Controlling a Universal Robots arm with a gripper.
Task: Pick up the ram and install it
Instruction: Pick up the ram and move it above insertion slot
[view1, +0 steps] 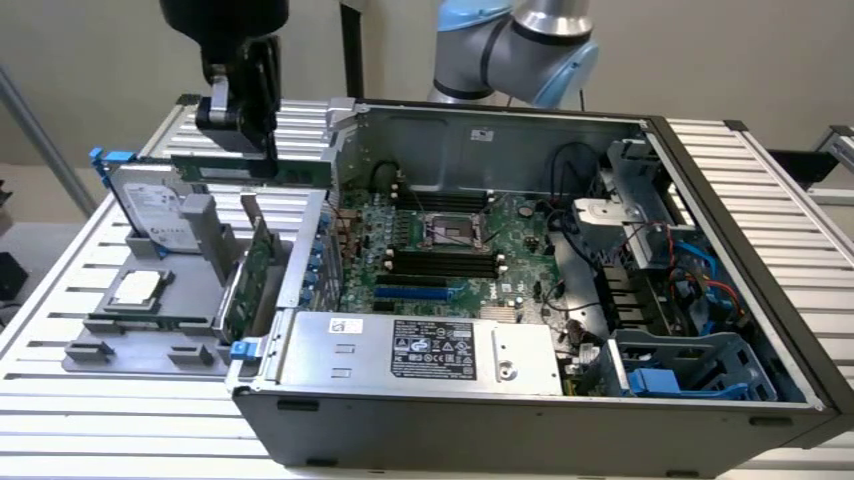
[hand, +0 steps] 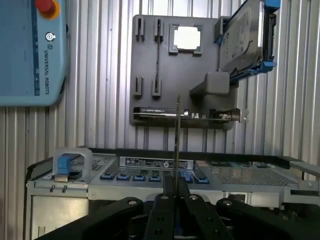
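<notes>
- The gripper (view1: 258, 160) is clenched on the ram (view1: 294, 172). It holds the ram in the air as a level green stick, close to the wall of the open case (view1: 427, 140) on the exterior view's left, and well apart from the black slots (view1: 441, 262) on the motherboard (view1: 387, 220).
- The grip appears to sit close to the middle of the long stick. The free length could still sag or twist between the pads, and a tilted ram would likely jam in a slot instead of seating.
- The ram's end lies just beside the case wall. A sideways move made without enough height could knock that end against the rim and shift the stick in the jaws.
- The hard drive (view1: 154, 205) and the expansion card (view1: 260, 270) stand upright on the fixture tray (view1: 134, 330) below and beside the ram, so a low path could clip either one.
- Black cables (view1: 587, 160) hang inside the case near the motherboard and could snag a wide gripper coming down among them.
- A ram turned the wrong way round, or pressed onto closed latches, would not go in, and force could harm the board.
- In the wrist view the ram shows edge-on as a thin line, so its chips and its notch cannot be made out.
- In the exterior view the gripper body covers the place where the pads meet the ram, and the upper arm is cut off.
- The slot latches are too small to judge, as is which slot is free.
- Whether the ram hangs over the tray or over the case wall cannot be told.
</notes>
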